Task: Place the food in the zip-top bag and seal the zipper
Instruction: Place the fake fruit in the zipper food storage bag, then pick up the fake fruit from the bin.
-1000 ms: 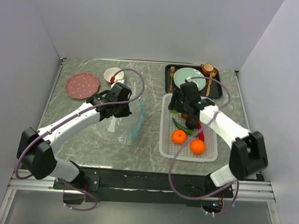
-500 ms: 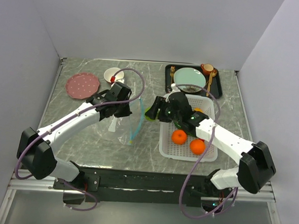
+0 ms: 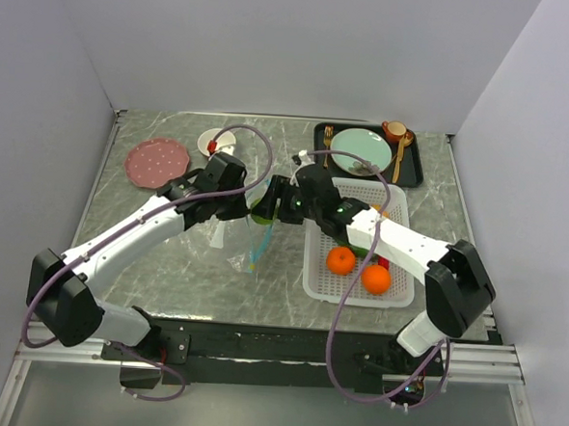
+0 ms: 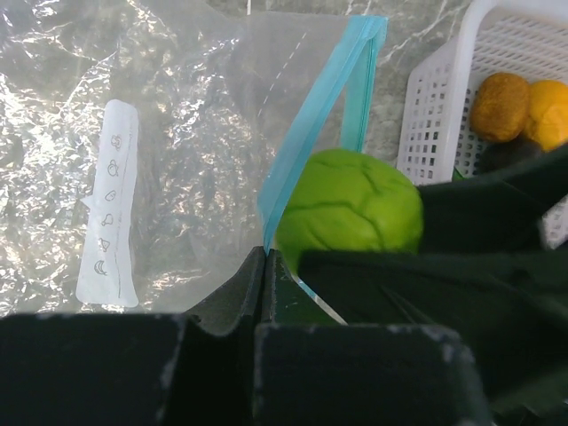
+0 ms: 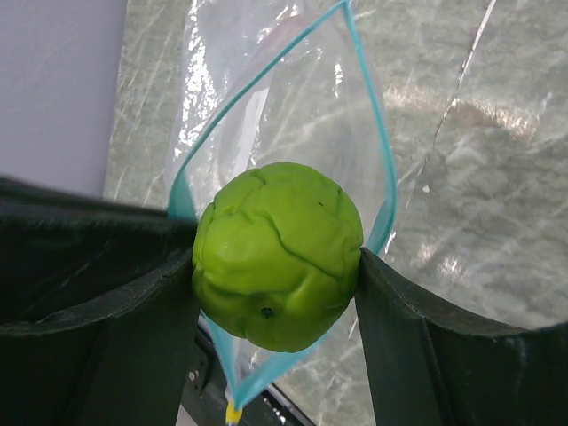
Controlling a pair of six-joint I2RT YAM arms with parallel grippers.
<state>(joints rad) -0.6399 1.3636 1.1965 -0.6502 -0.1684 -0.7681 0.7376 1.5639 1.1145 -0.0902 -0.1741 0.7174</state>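
White icon label [image 4: 106,204] marks bag [image 4: 200,124] pinched by left tool [image 4: 264,264]; right tool [image 5: 275,282] grips green cabbage [image 5: 277,248].

A grey marbled table [image 3: 260,294] sits boxed in by plain pale walls [image 3: 275,48] under soft, even light.

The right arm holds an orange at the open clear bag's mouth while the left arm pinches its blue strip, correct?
Not an orange: the right wrist view shows a green cabbage between the right fingers. The rest stands: the bag is open, and the left fingers pinch its blue strip.
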